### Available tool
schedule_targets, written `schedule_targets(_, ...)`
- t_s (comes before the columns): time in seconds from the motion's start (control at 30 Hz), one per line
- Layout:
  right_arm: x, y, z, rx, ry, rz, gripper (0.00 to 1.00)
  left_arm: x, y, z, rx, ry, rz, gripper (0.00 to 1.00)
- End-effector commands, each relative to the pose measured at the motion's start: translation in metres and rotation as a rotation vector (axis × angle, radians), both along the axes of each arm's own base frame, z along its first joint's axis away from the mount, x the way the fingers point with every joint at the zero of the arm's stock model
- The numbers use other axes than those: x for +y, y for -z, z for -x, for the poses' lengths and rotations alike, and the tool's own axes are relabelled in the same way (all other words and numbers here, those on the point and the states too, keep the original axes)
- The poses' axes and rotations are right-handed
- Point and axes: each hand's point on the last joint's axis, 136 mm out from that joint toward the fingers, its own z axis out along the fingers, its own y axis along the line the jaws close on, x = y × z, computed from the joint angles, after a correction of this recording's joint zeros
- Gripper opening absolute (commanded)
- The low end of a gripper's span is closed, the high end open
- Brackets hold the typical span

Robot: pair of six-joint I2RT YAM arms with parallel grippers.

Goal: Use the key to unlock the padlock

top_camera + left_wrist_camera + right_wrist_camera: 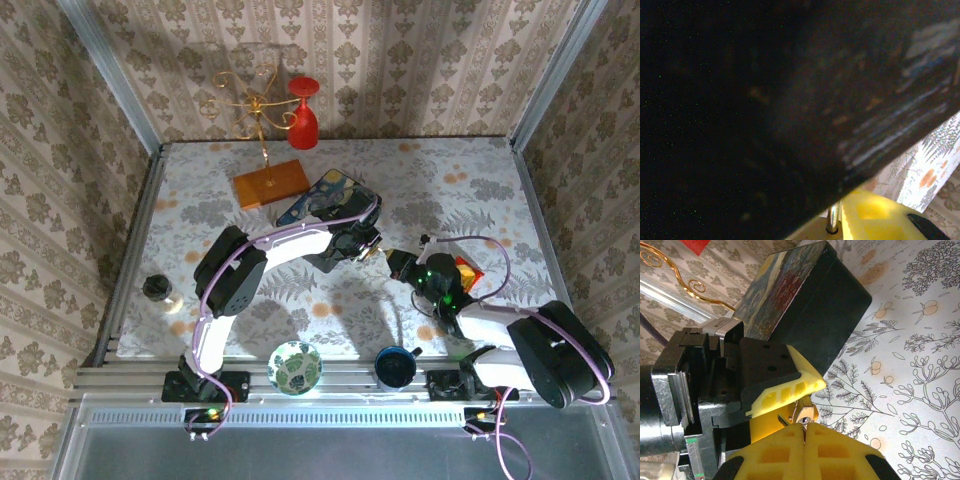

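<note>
Flowered desk (480,190), left tool (365,245) gripping padlock (802,414) at 5 o'clock from box (325,200), right tool (804,429) resting closed beside it.

A: Where is there room to pass?
B: Upper right of the table (470,170), and its left middle.
A: What blocks?
B: Painted box (325,198) and wooden block (270,183), upper centre; left gripper (366,244) and right gripper (397,263) meeting beside the box; bowl (294,366), cup (397,366) at the bottom.
</note>
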Motion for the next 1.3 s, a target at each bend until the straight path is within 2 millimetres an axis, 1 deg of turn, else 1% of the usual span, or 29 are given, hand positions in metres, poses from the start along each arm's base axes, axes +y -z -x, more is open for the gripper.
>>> schedule_targets(0.0, -0.005, 0.004, 0.001, -0.014, 0.037, 0.059, 0.0, -0.021, 0.006, 0.014, 0.089, 0.007, 0.081, 0.12)
schedule_targets(0.13, -0.005, 0.004, 0.001, -0.024, 0.063, 0.071, 0.0, -0.022, 0.005, 0.014, 0.089, 0.001, 0.088, 0.12)
schedule_targets(0.33, -0.014, 0.006, 0.0, -0.014, 0.121, 0.089, 0.0, -0.024, 0.002, 0.011, 0.089, -0.006, 0.108, 0.12)
schedule_targets(0.5, -0.011, 0.009, 0.001, 0.004, 0.102, 0.089, 0.0, -0.026, 0.0, 0.01, 0.085, -0.01, 0.116, 0.12)
schedule_targets(0.67, -0.012, 0.013, 0.002, 0.011, 0.109, 0.086, 0.0, -0.027, -0.001, 0.011, 0.085, -0.009, 0.123, 0.12)
schedule_targets(1.1, -0.007, 0.013, -0.003, 0.005, 0.1, 0.069, 0.0, -0.027, 0.001, 0.012, 0.089, -0.011, 0.126, 0.12)
schedule_targets(1.27, -0.006, 0.009, -0.006, -0.01, 0.106, 0.058, 0.0, -0.027, 0.002, 0.012, 0.09, -0.011, 0.126, 0.12)
